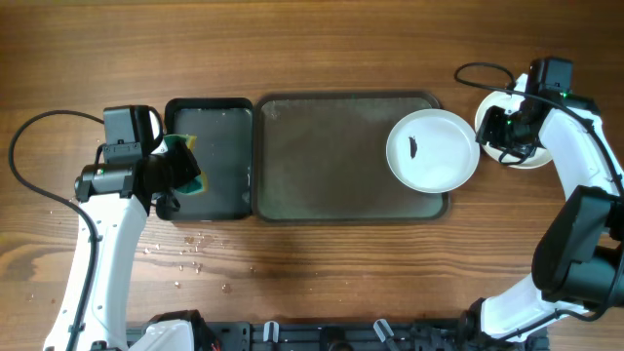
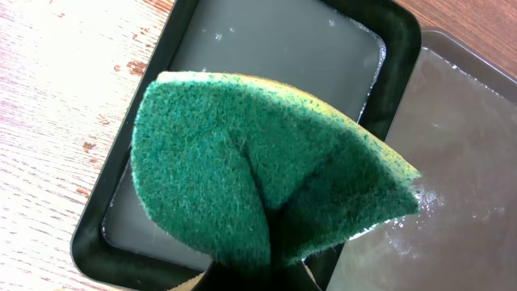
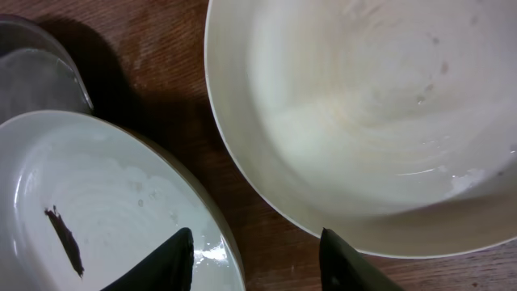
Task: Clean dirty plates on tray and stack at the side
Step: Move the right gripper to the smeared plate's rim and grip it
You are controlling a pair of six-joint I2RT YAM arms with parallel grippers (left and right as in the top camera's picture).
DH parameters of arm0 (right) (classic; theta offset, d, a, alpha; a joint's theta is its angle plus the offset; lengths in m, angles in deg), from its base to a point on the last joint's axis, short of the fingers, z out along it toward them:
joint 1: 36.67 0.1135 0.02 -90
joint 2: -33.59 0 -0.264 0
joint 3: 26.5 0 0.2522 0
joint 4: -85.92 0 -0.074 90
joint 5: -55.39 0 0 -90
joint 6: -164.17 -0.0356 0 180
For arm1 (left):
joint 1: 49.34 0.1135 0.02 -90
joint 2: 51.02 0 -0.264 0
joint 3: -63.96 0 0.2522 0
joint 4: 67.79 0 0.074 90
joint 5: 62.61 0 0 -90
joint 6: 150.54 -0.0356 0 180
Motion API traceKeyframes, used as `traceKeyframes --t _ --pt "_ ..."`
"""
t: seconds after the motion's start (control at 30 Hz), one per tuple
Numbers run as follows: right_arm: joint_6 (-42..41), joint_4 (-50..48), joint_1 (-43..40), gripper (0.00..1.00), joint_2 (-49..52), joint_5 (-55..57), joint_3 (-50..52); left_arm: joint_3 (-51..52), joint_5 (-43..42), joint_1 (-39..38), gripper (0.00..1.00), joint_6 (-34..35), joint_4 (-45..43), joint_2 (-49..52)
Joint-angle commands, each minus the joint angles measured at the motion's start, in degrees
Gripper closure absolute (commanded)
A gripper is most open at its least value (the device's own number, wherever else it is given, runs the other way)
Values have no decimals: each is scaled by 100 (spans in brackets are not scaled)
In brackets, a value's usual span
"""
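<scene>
tray (image 1: 331,156) | smaller black tray (image 1: 219,161) butted against its left end | smeared plate (image 1: 432,149) sat on its right end | clean plate (image 3: 363,121) parked just off that end | sponge (image 1: 185,161) pinched tight by left gripper (image 1: 166,174), left of tray | right gripper (image 3: 254,242) held open, nothing gripped, off tray's right end

So the sponge (image 2: 266,178) fills about a third of the left wrist view and partly covers the fingers of the left tool (image 1: 174,174); you see it pinched together at the bottom edge. The small black tray (image 2: 401,48) and the big tray (image 2: 468,162) both run off the picture there. From overhead, the right arm (image 1: 575,146) covers most of the clean plate (image 1: 486,119) on the tabletop (image 1: 341,292), so I can't tell if it's one plate or a stack. The right wrist view cuts that plate off at top and right and the smeared plate (image 3: 121,202) at left and bottom. It shows only the tips of the right tool (image 3: 258,263). The specks (image 1: 190,244) on the tabletop are too small to identify.
</scene>
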Motion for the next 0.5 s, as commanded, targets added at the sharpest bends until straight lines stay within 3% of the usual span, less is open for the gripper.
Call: traceKeyframes --t 0.0,0.3,0.43,0.47 --pt "94 -61 -4 56 81 -109 201 -13 -9 11 96 -68 -15 -125" --pt "109 -428 -2 61 81 -542 597 -13 -9 11 96 -68 -20 -125" --pt "96 -422 0 89 81 -774 608 -13 -9 11 96 -70 -35 -125" --pt "94 -422 4 91 81 -892 621 -13 -9 11 96 -68 -39 -125"
